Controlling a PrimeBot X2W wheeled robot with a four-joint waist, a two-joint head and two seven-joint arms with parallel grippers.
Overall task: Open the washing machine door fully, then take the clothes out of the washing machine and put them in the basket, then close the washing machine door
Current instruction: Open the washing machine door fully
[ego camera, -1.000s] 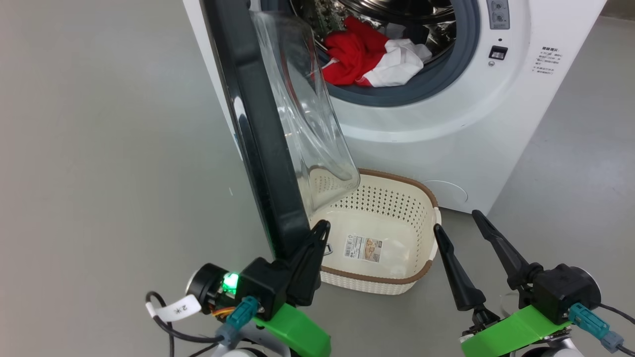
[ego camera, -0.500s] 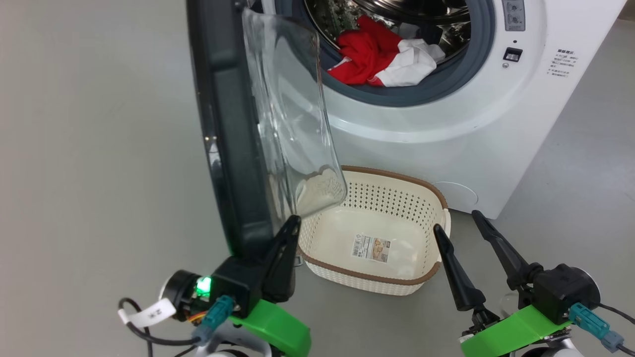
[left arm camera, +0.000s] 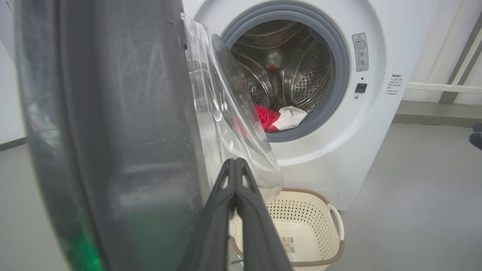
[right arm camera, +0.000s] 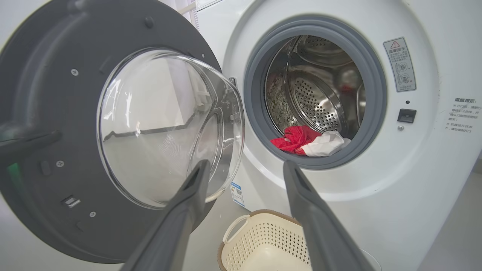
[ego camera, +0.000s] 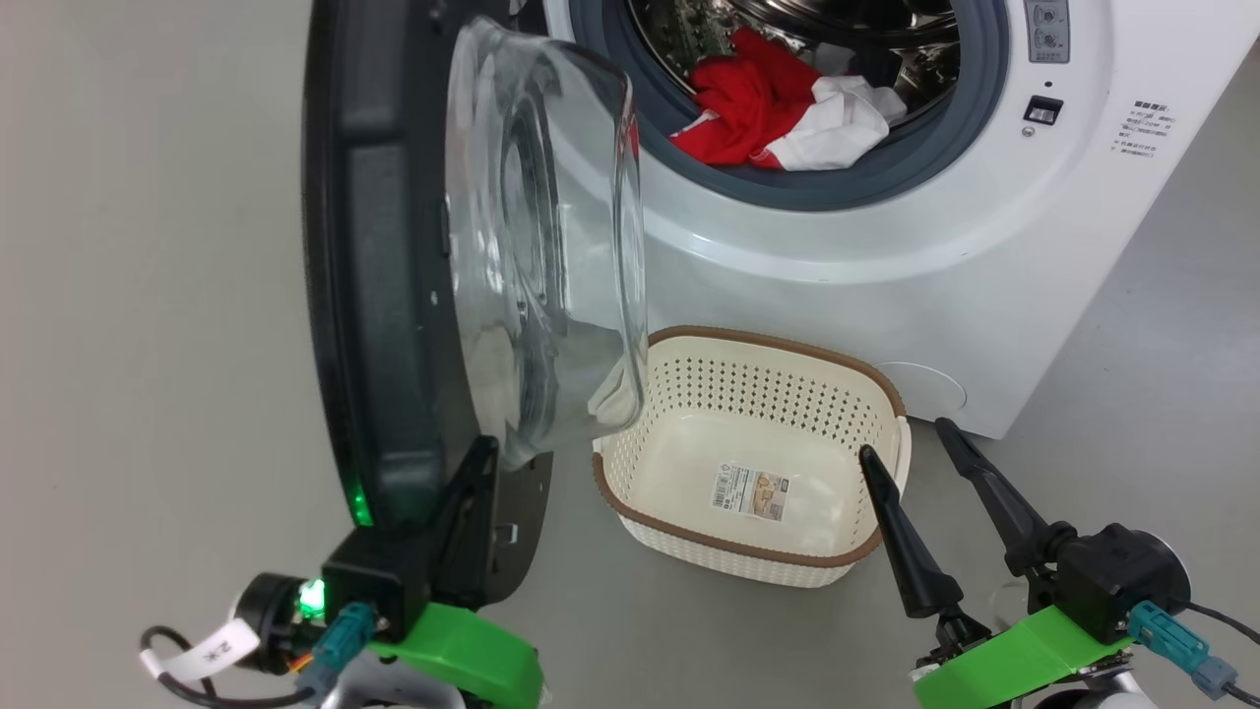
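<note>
The washing machine door (ego camera: 374,295) stands open at the left of the washing machine (ego camera: 886,266), nearly edge-on to the robot, with its glass bowl facing the drum mouth. The left claw (ego camera: 482,458), fingers pressed together and holding nothing, seems to lie against the door's lower inner face. Opening it further looks like a push leftward, away from the machine's mouth. The clothes (ego camera: 778,118) lie at the drum's front lip. The basket (ego camera: 768,341) sits on the floor just before the machine. The right claw (ego camera: 906,439), fingers apart, hangs by the basket and is the nearer arm for the clothes.
</note>
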